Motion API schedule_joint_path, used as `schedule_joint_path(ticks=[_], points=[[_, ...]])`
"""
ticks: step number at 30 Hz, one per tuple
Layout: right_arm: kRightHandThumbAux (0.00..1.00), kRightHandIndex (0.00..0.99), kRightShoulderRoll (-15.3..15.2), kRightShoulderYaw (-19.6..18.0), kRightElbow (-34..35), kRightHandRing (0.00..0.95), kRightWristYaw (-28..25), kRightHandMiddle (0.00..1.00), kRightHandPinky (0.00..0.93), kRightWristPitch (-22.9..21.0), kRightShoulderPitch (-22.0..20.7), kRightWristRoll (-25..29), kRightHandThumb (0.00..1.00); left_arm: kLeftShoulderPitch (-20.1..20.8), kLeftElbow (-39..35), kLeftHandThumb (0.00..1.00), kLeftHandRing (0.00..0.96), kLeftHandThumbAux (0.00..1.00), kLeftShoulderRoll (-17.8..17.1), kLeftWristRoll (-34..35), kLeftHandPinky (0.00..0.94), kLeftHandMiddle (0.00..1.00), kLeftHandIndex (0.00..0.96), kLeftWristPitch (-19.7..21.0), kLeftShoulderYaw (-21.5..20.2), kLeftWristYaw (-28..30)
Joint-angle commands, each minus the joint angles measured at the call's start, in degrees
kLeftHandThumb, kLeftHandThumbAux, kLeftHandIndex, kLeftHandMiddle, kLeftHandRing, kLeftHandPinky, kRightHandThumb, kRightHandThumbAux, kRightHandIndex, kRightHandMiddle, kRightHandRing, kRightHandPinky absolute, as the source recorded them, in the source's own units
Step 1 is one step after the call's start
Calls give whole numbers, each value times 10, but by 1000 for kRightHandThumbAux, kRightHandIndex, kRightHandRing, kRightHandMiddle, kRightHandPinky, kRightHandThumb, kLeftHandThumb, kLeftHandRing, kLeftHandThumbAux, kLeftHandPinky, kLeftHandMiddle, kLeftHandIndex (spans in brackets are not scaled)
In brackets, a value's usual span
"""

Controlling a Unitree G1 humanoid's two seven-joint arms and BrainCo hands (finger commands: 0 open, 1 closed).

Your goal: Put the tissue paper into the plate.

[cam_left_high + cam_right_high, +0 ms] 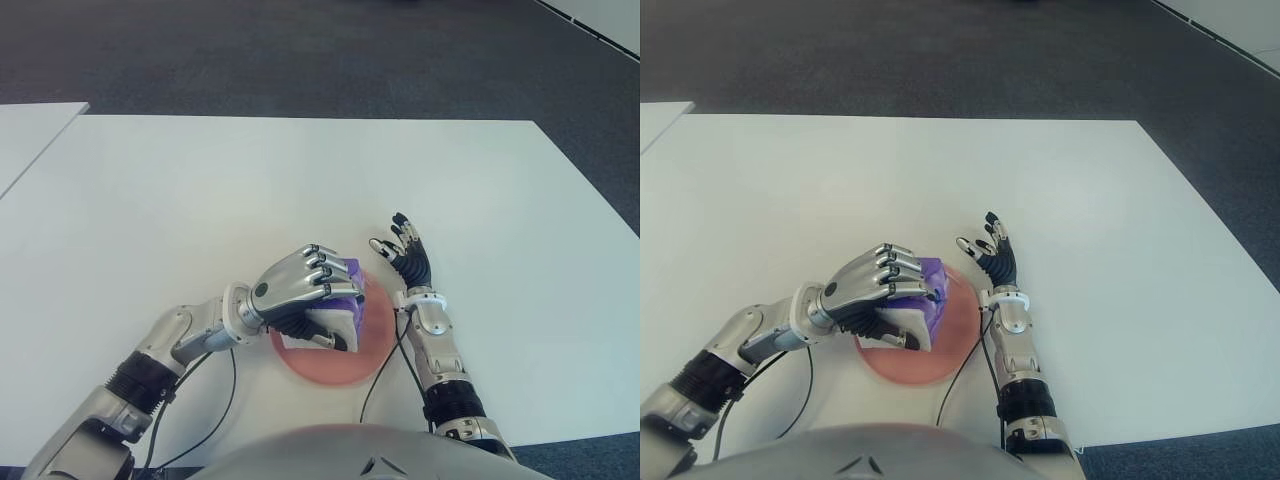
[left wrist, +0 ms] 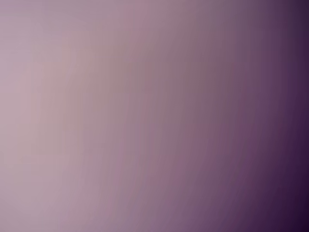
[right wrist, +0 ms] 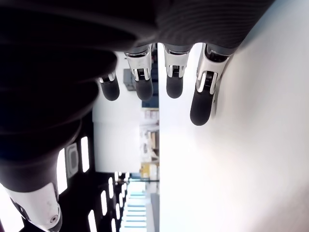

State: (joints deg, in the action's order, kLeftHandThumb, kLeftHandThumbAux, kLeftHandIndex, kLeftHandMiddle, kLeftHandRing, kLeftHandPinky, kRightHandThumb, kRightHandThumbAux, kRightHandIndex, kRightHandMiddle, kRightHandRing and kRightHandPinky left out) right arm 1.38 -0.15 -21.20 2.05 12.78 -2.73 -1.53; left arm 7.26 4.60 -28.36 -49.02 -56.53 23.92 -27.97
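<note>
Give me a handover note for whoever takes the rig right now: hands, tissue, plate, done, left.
Left hand: curled around the purple-and-white tissue pack, over the pink plate.
Right hand: open, empty, beside the plate on its right, above the white table.
Done: tissue pack picked up and brought to the plate.
Left: release it in the plate and pull the left hand clear. Whether the pack already touches the plate cannot be told; the left wrist view shows nothing usable.

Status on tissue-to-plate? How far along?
Nearly done. The left hand grips the tissue pack right over the pink plate, so pickup and carry look finished. Left: release and pull away. The right hand shows open beside the plate's right edge.
</note>
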Motion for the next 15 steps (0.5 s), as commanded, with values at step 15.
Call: schedule_joint_path(ticks=[15], points=[[726, 32, -20, 16, -111, 0, 18, 16, 0, 80, 35, -48, 40, -22, 21, 359, 8, 563, 38, 7, 72, 2, 1, 21, -47, -8]])
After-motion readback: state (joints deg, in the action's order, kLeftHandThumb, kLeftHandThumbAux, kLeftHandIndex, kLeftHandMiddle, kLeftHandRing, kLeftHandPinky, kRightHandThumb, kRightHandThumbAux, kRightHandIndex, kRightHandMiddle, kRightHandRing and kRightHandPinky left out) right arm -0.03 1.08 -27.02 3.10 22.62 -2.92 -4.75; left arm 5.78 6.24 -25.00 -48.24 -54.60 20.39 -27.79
